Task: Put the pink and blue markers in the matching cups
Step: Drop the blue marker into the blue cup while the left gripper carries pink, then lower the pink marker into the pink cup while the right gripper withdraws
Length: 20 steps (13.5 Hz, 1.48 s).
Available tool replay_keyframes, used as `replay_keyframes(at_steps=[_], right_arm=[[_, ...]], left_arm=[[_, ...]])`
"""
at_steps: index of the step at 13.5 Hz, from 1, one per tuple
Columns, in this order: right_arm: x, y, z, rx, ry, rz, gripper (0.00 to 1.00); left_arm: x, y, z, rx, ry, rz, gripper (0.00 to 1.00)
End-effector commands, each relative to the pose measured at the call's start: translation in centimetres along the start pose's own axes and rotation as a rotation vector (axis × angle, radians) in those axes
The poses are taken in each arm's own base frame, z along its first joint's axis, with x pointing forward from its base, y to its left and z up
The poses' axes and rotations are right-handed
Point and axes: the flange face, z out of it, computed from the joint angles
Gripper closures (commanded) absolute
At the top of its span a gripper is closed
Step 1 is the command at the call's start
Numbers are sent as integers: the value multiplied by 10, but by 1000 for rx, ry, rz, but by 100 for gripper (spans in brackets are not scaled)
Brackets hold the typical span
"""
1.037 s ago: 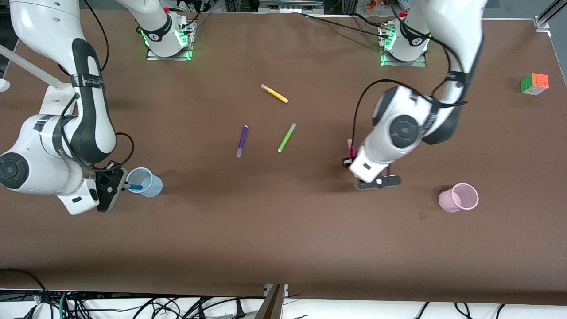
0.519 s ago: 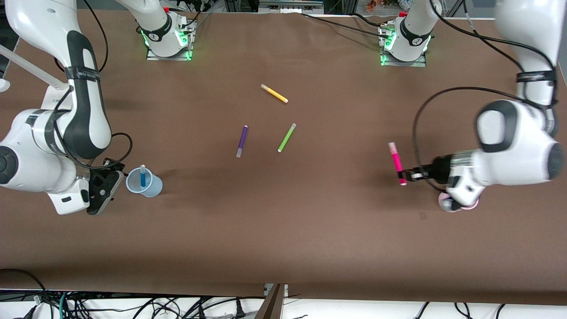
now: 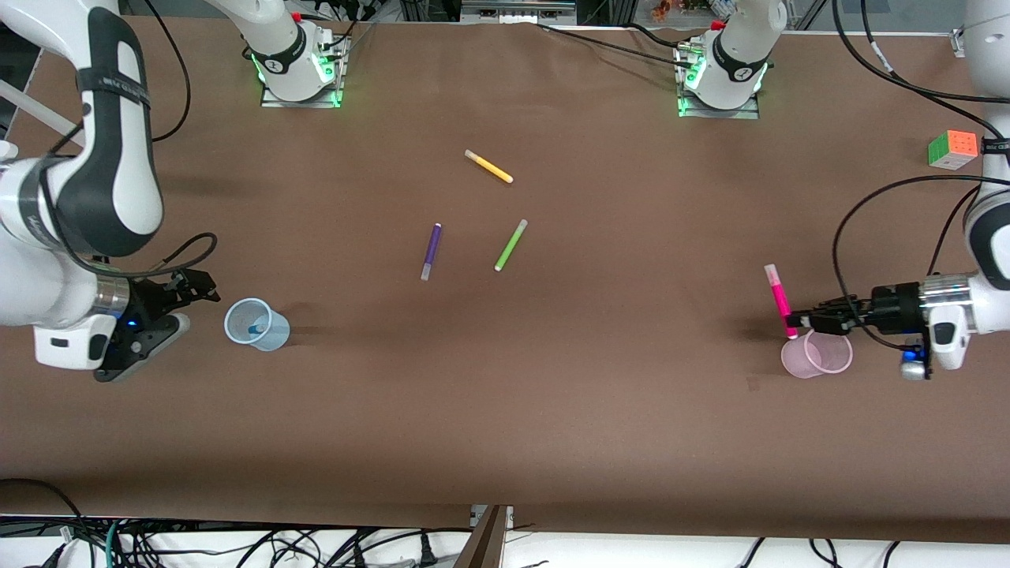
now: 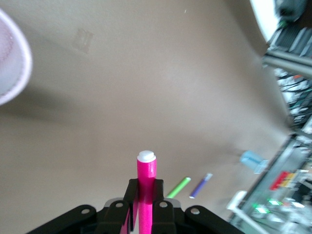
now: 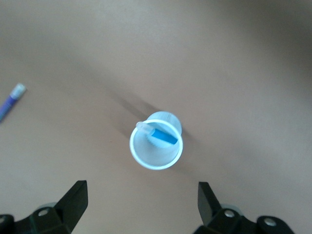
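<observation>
Over pink cup (image 3: pixel 817 354), left gripper (image 3: pixel 795 322) clamps pink marker (image 3: pixel 779 298), lower tip hidden

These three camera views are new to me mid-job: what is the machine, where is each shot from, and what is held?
Two white robot arms share a brown table. One picture looks down from across it; the others are wrist cameras. The left gripper clamps the magenta-pink marker just beside the light pink plastic cup's rim. The right gripper is open beside the light blue plastic cup, with the bright blue marker inside. Purple, green and yellow pens and a colour cube lie apart.
</observation>
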Motion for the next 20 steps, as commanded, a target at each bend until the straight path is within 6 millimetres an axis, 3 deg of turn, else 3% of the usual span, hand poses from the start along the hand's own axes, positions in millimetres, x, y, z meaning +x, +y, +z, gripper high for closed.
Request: replay_keyframes(at_steps=[1,4,7,10,14,16,17,20], right_arm=[[-4,-8,-24,20,-31,157,0],[-15,-17,-41,36,-69,335,0],[-24,-34,-65,28,-62,491,0],[-56,-66,-77,-50,-79,536,0],[-109,-96,-80,-50,-70,513,0],[-120,-96,-94,-60,-14,510,0],[-134,-98,-116,-67,31,523,0],[-142,-95,-127,-70,52,527,0]], left_arm=[[14,-36,-22,-133,-19,-24,100],[28,-77,-29,-288,-71,-125,100],[34,-87,-34,-300,-123,-224,100],[40,-89,-33,-287,-187,-353,100],[55,-110,-50,-295,-207,-403,100],[58,-110,-54,-258,-186,-458,100],[61,-117,-50,-244,-190,-495,100],[72,-137,-29,-200,-207,-544,100]])
